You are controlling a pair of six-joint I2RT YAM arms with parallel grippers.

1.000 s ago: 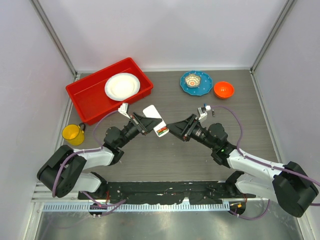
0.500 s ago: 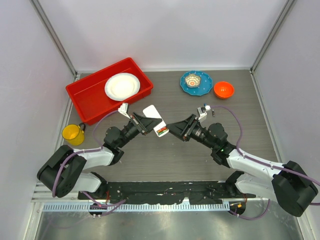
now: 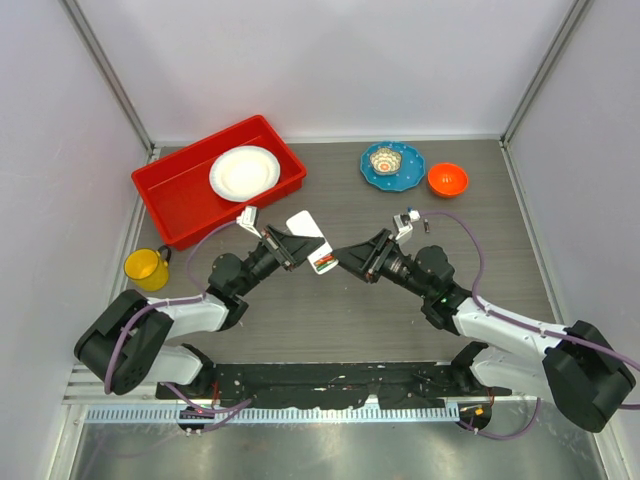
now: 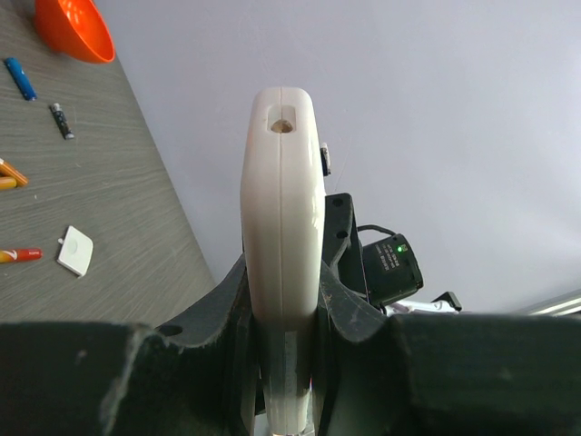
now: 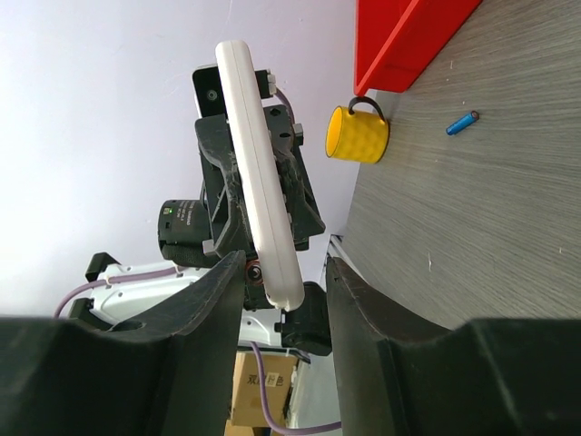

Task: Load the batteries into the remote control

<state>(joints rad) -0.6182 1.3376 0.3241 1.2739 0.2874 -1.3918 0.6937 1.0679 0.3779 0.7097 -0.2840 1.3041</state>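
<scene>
— Where's the remote control (image 3: 306, 226)?
— Held up off the worktop (image 3: 330, 330), mid-scene. The left claw (image 4: 283, 313) pinches it edge-on between both fingers.
— And the right claw (image 5: 283, 272)?
— Spread, with one finger on each side of the remote control's near end (I can't tell whether either one touches).
— The batteries (image 4: 20, 79)?
— Several lie loose on the worktop, well apart from both claws. Red and green show in the remote control's open back.

Remote control (image 4: 281, 227) base hidden inside left tool (image 4: 286, 304); tray (image 5: 408, 36) cropped.
</scene>
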